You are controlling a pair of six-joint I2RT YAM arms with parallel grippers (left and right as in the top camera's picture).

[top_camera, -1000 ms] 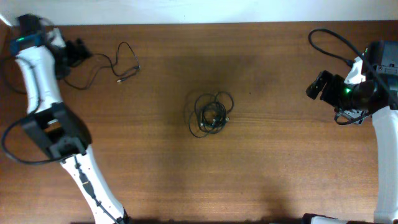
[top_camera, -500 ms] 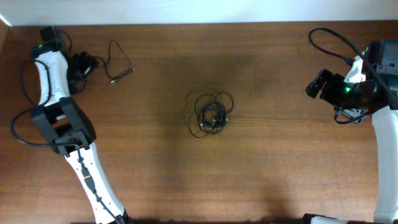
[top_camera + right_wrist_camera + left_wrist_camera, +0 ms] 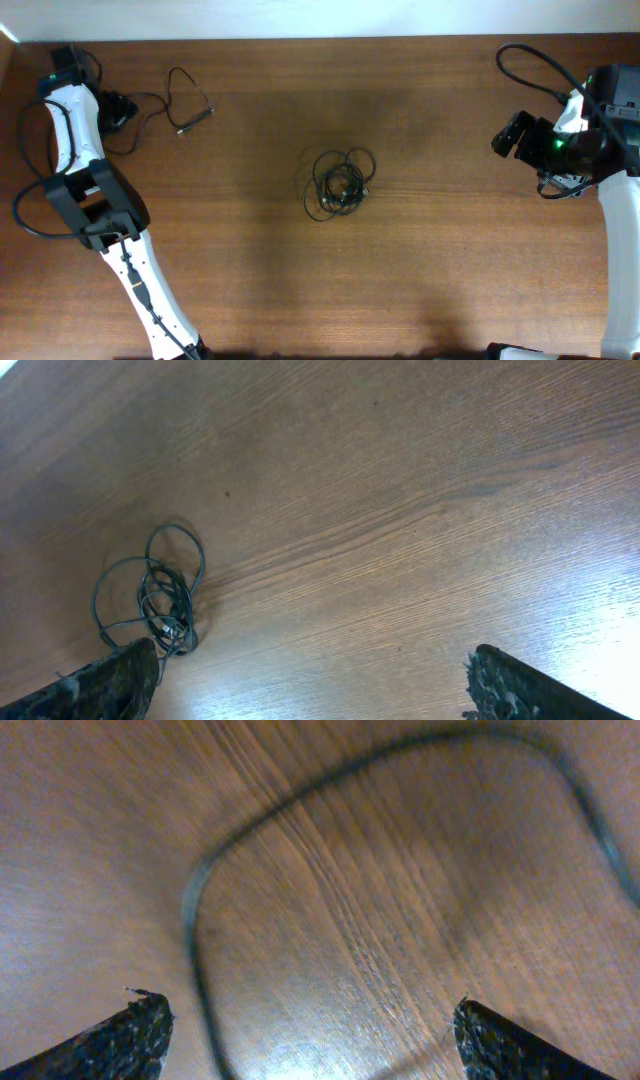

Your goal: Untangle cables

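The knotted cable bundle (image 3: 340,182) lies on the table (image 3: 450,260) near its centre. A separate loose cable (image 3: 196,120) lies in the rear-left corner, with one loop beneath the left gripper (image 3: 307,1010). The right gripper (image 3: 310,660) is at the right side, well apart from the bundle.

Brown wooden table (image 3: 450,260) with darker grain lines, black knotted cables (image 3: 338,183) at its middle, black loose cable (image 3: 186,98), white left arm (image 3: 75,135) with black joints

Glossy wood-grain table (image 3: 450,280), matt black cables (image 3: 338,182)
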